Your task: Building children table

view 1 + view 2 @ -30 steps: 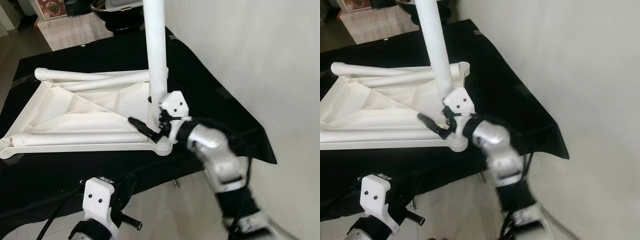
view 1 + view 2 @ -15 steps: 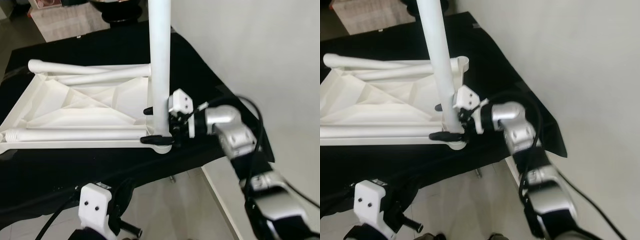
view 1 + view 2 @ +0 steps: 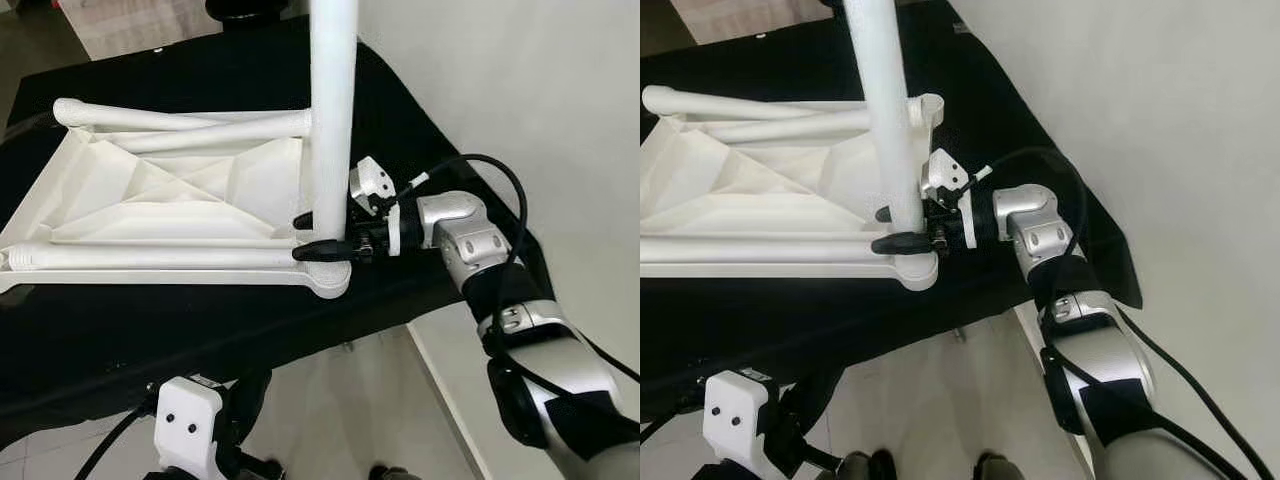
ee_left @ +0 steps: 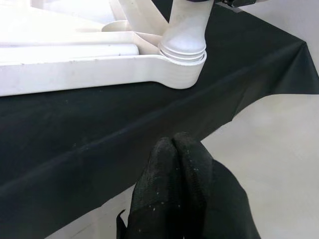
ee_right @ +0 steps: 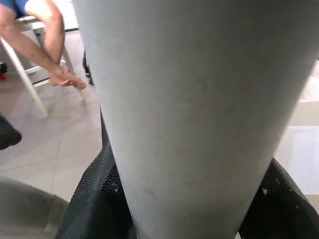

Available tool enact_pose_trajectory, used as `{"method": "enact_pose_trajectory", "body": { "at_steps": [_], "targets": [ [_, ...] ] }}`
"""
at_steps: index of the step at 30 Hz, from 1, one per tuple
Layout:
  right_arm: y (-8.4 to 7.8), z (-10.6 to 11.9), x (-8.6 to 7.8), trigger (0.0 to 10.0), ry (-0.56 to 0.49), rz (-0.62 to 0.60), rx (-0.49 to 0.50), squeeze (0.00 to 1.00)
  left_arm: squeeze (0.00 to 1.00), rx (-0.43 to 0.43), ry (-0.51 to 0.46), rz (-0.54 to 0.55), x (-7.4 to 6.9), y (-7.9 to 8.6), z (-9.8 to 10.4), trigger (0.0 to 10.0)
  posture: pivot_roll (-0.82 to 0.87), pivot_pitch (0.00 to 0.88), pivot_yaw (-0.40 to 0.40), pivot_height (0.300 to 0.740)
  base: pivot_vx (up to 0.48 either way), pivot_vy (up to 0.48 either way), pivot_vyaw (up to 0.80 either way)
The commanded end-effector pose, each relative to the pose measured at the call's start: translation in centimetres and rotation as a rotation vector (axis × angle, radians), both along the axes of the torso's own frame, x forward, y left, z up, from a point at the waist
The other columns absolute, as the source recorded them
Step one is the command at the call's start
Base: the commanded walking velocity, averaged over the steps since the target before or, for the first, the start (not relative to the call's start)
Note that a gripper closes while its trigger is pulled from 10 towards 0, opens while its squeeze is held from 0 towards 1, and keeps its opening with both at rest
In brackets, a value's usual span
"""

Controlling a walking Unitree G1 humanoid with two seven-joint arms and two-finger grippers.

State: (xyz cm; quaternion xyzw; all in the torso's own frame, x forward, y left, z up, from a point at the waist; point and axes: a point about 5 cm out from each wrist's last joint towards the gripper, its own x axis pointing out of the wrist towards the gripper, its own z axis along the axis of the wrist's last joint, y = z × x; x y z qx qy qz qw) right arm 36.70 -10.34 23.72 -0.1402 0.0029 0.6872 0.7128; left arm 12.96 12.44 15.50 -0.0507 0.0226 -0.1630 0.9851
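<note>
R gripper (image 3: 322, 236) is clamping the upright leg (image 3: 333, 110) just above the corner socket (image 3: 330, 277) of the inverted tabletop (image 3: 170, 215), which is lying on black cloth (image 3: 150, 330). L gripper (image 4: 180, 164), fingers together, is hovering below the cloth edge near the socket.

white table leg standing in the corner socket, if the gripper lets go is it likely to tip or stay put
Probably stays: the white table leg stands upright with its base seated in the corner socket of the upturned tabletop. It looks like stiff, smooth plastic, so the right gripper clamped round it could slip. Being tall, a sideways push might lever it loose.
</note>
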Motion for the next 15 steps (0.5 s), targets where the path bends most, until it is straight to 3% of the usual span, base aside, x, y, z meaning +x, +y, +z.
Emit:
{"method": "enact_pose_trajectory", "body": {
  "at_steps": [1,8,11,12,13,14,15],
  "targets": [
    [-0.4,0.0,0.0,0.0,0.019,0.018,0.020,0.00,0.00,0.014,0.019,-0.005,-0.3,0.0,-0.1,10.0,0.11,0.244,0.018,0.740,0.000,0.000,0.00],
    [-1.0,-0.1,0.4,0.0,-0.019,-0.068,0.051,0.00,0.00,0.013,0.017,-0.005,0.0,0.0,-0.2,10.0,0.10,0.234,0.016,0.740,0.000,0.000,0.00],
    [-0.5,-2.6,0.5,0.0,-0.050,-0.379,0.041,0.00,0.00,0.013,0.013,-0.003,0.1,0.1,-0.2,10.0,0.09,0.232,0.007,0.740,0.000,0.000,0.00],
    [-0.5,-2.6,0.5,0.0,-0.050,-0.379,0.041,0.00,0.00,0.013,0.013,-0.003,0.1,0.1,-0.2,10.0,0.09,0.232,0.007,0.740,0.000,0.000,0.00],
    [0.3,-4.3,0.1,0.0,-0.052,-0.623,0.045,0.00,0.00,0.014,0.012,-0.002,0.1,0.1,-0.2,10.0,0.09,0.231,0.009,0.740,0.000,0.000,0.00],
    [0.3,-4.3,0.1,0.0,-0.052,-0.623,0.045,0.00,0.00,0.014,0.012,-0.002,0.1,0.1,-0.2,10.0,0.09,0.231,0.009,0.740,0.000,0.000,0.00],
    [1.0,-5.6,-1.3,0.0,-0.022,-0.825,0.081,0.00,0.00,0.015,0.011,-0.003,0.2,0.2,-0.2,10.0,0.09,0.232,0.016,0.740,0.000,0.000,0.00]
  ]
}}
